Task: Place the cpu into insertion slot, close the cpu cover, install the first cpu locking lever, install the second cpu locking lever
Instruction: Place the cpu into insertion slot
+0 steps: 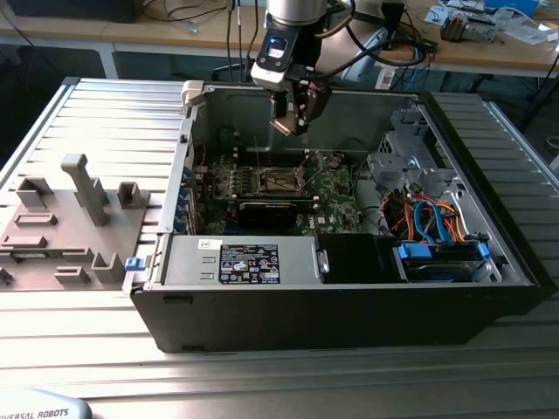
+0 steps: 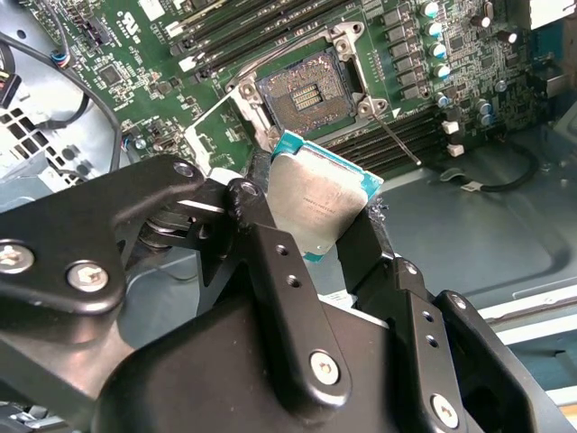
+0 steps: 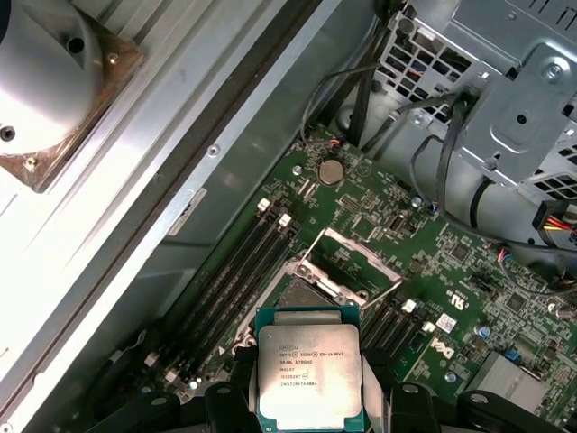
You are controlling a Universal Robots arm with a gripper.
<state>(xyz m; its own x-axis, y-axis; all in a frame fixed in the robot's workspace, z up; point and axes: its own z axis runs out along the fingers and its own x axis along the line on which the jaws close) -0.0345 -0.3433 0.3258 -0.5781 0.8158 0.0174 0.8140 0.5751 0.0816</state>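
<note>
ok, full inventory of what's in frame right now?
cpu: 1, silvery-grey with a teal edge, held in the claw above the motherboard
insertion slot: 1, dark with a silvery rim, on the motherboard, empty, cover open
motherboard: 1, green, inside the computer case
computer case: 1, black and grey, lying open on the table
power supply: 1, silver, along the case's near wall
cables: several, blue and orange, in the case at the exterior view's right
fixture blocks: several, grey, on the table at the exterior view's left
table: 1, ribbed grey metal, under the case
claw: 1, black, shut on the cpu
</note>
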